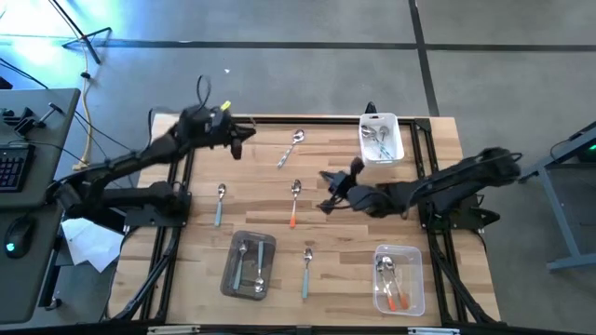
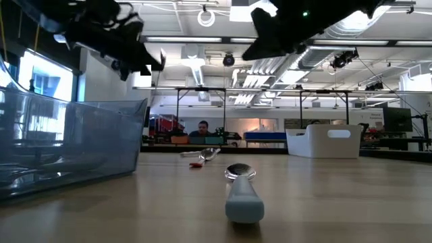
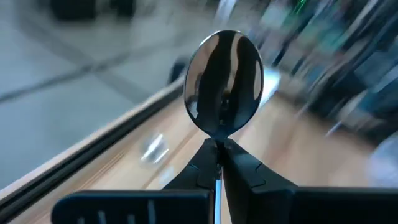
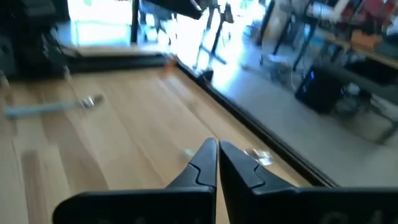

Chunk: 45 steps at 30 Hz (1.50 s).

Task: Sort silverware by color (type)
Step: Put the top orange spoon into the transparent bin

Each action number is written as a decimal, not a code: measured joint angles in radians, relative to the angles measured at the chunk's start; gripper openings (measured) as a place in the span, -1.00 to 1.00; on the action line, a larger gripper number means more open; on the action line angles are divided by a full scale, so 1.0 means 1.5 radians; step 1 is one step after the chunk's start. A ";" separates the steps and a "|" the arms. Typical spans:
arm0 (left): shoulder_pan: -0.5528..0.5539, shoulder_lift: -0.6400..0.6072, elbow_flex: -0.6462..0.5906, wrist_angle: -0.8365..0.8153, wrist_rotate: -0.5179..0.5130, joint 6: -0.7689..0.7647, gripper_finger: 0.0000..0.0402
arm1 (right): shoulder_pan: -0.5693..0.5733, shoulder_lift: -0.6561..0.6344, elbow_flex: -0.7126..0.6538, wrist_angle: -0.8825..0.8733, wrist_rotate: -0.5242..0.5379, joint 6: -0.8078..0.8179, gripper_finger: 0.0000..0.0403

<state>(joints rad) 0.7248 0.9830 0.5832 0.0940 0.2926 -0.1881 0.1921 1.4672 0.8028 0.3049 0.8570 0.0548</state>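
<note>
From above, the left hand [image 1: 244, 138] hovered near the counter's [image 1: 335, 237] far left corner, and the right hand [image 1: 328, 191] hung over the middle. Loose spoons lay about: a silver spoon [image 1: 291, 147] near the far edge, a blue-handled spoon [image 1: 220, 203] toward the left, an orange-handled spoon [image 1: 294, 202] in the centre just beside the right hand, another blue spoon [image 1: 306, 269] near the front edge. Three tubs already held spoons.

At counter level, the front blue spoon [image 2: 242, 191] lay bowl-up, close to the lens, and both arms were overhead.

On the left wrist, the fingers [image 3: 244, 171] were clamped on a shiny spoon [image 3: 224, 82] standing upright.

On the right wrist, the fingertips [image 4: 205, 158] were pressed together, holding nothing, above bare wood.
</note>
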 joint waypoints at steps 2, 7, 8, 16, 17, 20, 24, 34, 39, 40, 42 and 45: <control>-0.039 -0.024 -0.062 0.140 -0.010 -0.062 -1.00 | -0.001 0.055 0.004 0.121 -0.006 -0.044 -0.98; -0.139 -0.025 -0.143 0.362 -0.098 -0.118 -1.00 | -0.001 0.155 0.088 0.230 -0.025 -0.101 -0.79; -0.157 -0.024 -0.148 0.385 -0.121 -0.118 -1.00 | -0.003 0.173 0.110 0.230 -0.025 -0.106 -0.73; -0.262 -0.008 -0.154 0.513 -0.200 -0.090 -1.00 | -0.043 0.289 0.272 0.217 -0.039 -0.167 -0.25; -0.271 -0.008 -0.154 0.515 -0.202 -0.088 -1.00 | -0.046 0.299 0.291 0.218 -0.029 -0.174 -0.21; -0.292 -0.008 -0.154 0.521 -0.210 -0.083 -1.00 | -0.052 0.317 0.330 0.218 -0.015 -0.203 -0.15; -0.309 -0.008 -0.154 0.522 -0.221 -0.078 -1.00 | -0.061 0.323 0.353 0.204 -0.014 -0.214 -0.17; -0.349 -0.008 -0.154 0.535 -0.245 -0.076 -1.00 | -0.089 0.323 0.355 0.183 -0.038 -0.196 -0.59; -0.354 -0.008 -0.154 0.535 -0.252 -0.076 -1.00 | -0.090 0.323 0.355 0.182 -0.042 -0.199 -0.94; -0.354 -0.008 -0.154 0.536 -0.251 -0.077 -1.00 | -0.090 0.323 0.355 0.183 -0.044 -0.205 -0.97; -0.354 -0.008 -0.154 0.535 -0.251 -0.077 -0.98 | -0.090 0.323 0.355 0.183 -0.046 -0.204 -0.96; -0.354 -0.008 -0.154 0.535 -0.250 -0.074 -0.89 | -0.088 0.314 0.354 0.168 -0.048 -0.201 -0.99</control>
<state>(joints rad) 0.1936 0.9714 0.3527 0.8970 -0.0829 -0.2985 0.0603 1.9382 1.3342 0.5562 0.7846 -0.2462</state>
